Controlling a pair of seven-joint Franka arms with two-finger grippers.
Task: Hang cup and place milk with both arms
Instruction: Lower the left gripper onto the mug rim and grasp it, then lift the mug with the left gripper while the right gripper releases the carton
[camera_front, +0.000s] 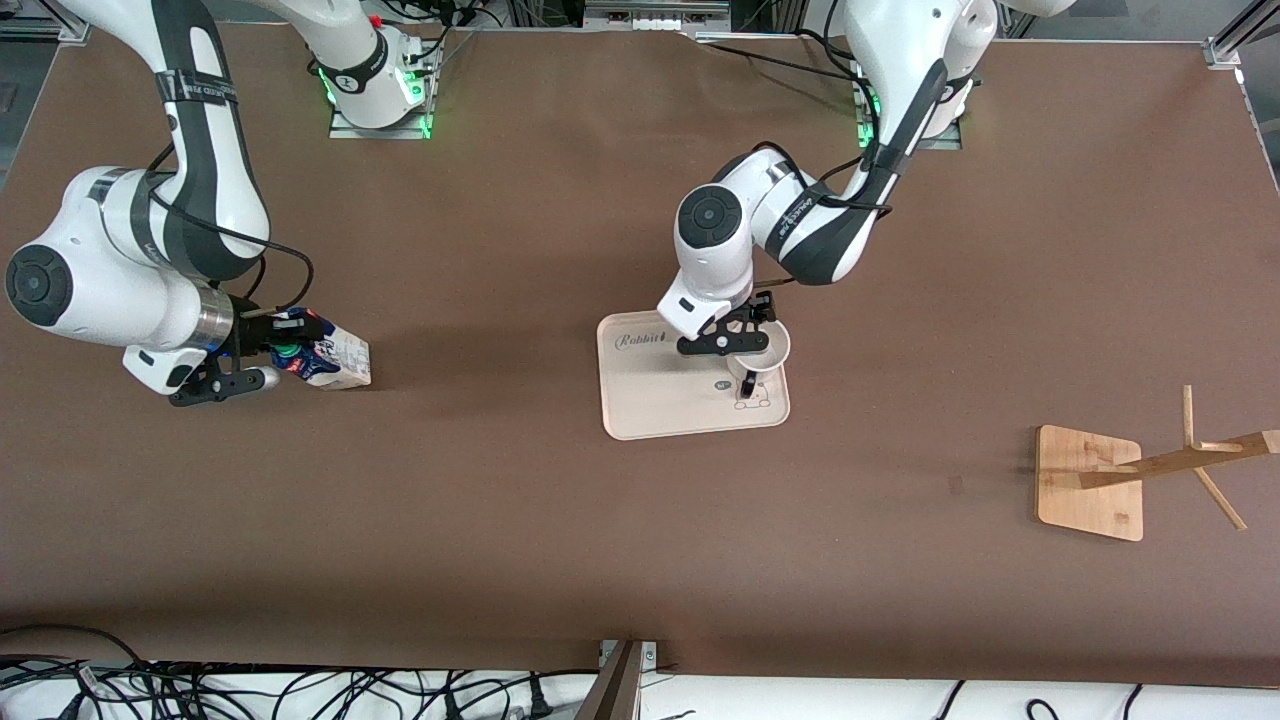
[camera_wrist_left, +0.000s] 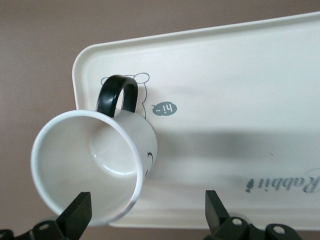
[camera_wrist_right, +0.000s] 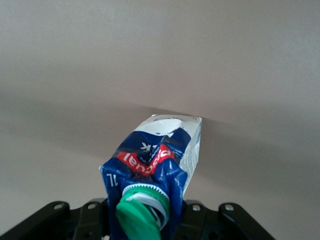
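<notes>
The white cup (camera_front: 768, 352) stands upright on a cream tray (camera_front: 650, 400), its black handle pointing toward the front camera. My left gripper (camera_front: 742, 338) is just above the cup, open and empty. In the left wrist view the cup (camera_wrist_left: 85, 155) lies partly between the spread fingers of the left gripper (camera_wrist_left: 145, 205); one fingertip (camera_wrist_left: 77, 212) is over its rim. My right gripper (camera_front: 280, 352) is shut on the blue top of the milk (camera_front: 335, 358) at the right arm's end of the table. The milk (camera_wrist_right: 160, 150) is tilted, green cap toward the wrist camera and between the fingers of the right gripper (camera_wrist_right: 145, 215).
A wooden cup rack (camera_front: 1090, 480) with a flat base and slanted pegs stands toward the left arm's end of the table, nearer to the front camera than the tray. The tray (camera_wrist_left: 240, 100) has printed lettering and a small drawing. Cables run along the table's front edge.
</notes>
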